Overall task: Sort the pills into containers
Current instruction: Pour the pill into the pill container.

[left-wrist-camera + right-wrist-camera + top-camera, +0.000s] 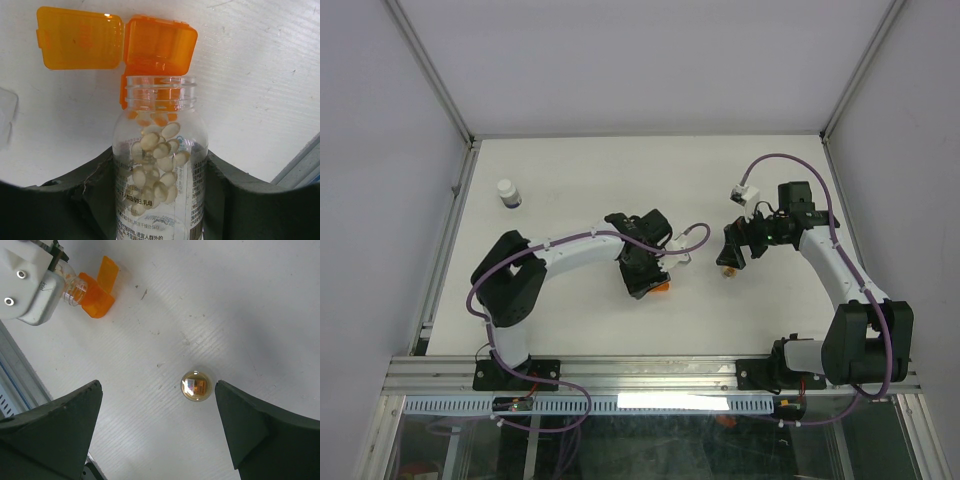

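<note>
Pills [157,160] sit in the clear vial [160,90] clamped in my left gripper [160,170], its long axis aimed mouth-first at the orange cup [159,47] at twelve o'clock, while my right gripper [157,385] hangs wide above a lone round clear container with something amber inside [196,386] at three o'clock.

Near the middle of the white tabletop [580,170], a clear plastic pill bottle [160,125] clamped between the fingers of the left end effector [160,170], pale oval pills [157,150] inside. Just beyond its open mouth, an orange translucent hinged plastic box [160,45], lid lying open alongside. Well to the right, a small round amber glossy object [196,386] on the tabletop between the spread fingers of the right end effector [157,385], touching neither. Far back left, well apart, a white bottle with a dark band [508,192].
</note>
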Motion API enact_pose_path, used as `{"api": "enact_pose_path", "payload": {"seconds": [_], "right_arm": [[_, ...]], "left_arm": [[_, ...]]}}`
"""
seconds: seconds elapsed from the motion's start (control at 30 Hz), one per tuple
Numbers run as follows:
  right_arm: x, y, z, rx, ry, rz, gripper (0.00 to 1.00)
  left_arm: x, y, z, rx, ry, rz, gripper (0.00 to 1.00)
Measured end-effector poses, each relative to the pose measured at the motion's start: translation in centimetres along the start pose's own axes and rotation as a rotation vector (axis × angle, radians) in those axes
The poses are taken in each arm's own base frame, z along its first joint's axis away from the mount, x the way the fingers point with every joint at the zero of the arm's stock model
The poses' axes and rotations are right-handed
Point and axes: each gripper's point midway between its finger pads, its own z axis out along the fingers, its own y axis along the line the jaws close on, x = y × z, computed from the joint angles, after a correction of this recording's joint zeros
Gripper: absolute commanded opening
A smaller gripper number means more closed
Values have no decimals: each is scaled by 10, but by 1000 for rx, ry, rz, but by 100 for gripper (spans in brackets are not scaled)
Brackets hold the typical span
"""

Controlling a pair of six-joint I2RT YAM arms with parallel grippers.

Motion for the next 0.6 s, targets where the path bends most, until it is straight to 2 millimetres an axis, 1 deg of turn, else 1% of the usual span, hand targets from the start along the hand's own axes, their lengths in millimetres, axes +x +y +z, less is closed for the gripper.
{"api": "enact_pose_path", "payload": {"seconds": [0.2,0.6], "right_arm": [[0,0,0,1,0,1,99],[0,0,0,1,-1,-1,99]], "left_arm": [[0,4,0,-8,6,-6,0],[-1,2,0,-9,8,-2,0]]}}
